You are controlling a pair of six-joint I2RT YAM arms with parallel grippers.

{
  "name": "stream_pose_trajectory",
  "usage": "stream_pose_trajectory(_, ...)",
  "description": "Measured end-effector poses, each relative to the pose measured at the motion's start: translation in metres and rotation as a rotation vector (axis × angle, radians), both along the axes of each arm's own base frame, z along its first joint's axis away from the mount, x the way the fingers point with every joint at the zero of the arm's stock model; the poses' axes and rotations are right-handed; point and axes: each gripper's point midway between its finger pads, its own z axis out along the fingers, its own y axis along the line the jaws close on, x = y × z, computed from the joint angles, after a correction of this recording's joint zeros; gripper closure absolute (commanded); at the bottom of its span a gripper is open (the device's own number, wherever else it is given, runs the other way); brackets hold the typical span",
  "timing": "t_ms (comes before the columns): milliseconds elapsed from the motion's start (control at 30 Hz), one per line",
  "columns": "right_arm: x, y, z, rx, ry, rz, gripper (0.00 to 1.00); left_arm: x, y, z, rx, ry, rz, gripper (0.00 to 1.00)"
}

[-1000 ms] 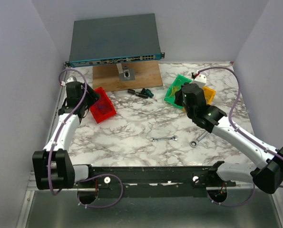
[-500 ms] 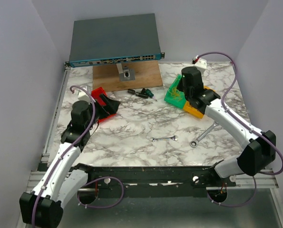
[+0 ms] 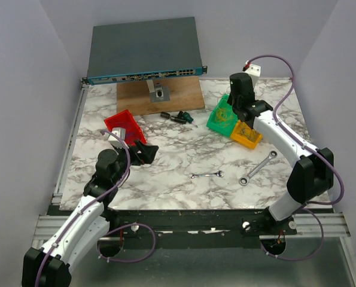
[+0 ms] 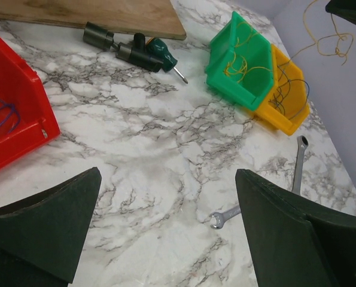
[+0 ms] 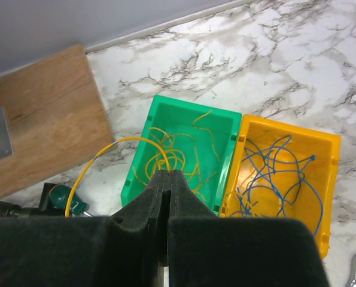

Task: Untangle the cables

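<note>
At 7 o'clock, nearest, the left gripper gapes wide and holds nothing. At 10 o'clock the red plastic bin holds one thin blue cable. At 2 o'clock the green plastic bin holds thin yellow cables. The yellow plastic bin touching it holds blue cables. Above them the right gripper pinches a looping yellow cable. The bins stand on a white-grey marble table between pale lilac walls.

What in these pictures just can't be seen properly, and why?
Right wrist view: the shut right tool hides the green bin's near end and the pinched end of the yellow wire.
Left wrist view: the left edge cuts off the red bin and its blue wire.
Top view: the wires in the yellow bin are too thin to count.
</note>
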Motion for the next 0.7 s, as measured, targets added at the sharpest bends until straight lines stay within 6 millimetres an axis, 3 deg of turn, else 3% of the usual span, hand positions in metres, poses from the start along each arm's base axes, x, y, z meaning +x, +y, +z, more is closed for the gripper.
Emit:
stream_pose_trajectory(200, 0.006, -0.013, 0.000, -0.031, 0.006, -0.017, 0.99, 0.003, 0.000, -0.005, 0.037, -0.058, -0.010, 0.01)
stream_pose_trajectory(333, 0.022, -0.012, -0.004, -0.051, 0.013, -0.024, 0.99, 0.006, -0.001, -0.014, 0.067, -0.046, -0.017, 0.01)
stream_pose_trajectory(567, 0.037, -0.005, -0.054, -0.099, 0.112, -0.008, 0.99, 0.008, -0.001, -0.008, 0.072, -0.084, -0.021, 0.01)
stream_pose_trajectory(700, 0.042, 0.014, -0.075, -0.069, 0.150, 0.081, 0.99, 0.008, -0.002, -0.007, 0.072, -0.091, -0.022, 0.01)
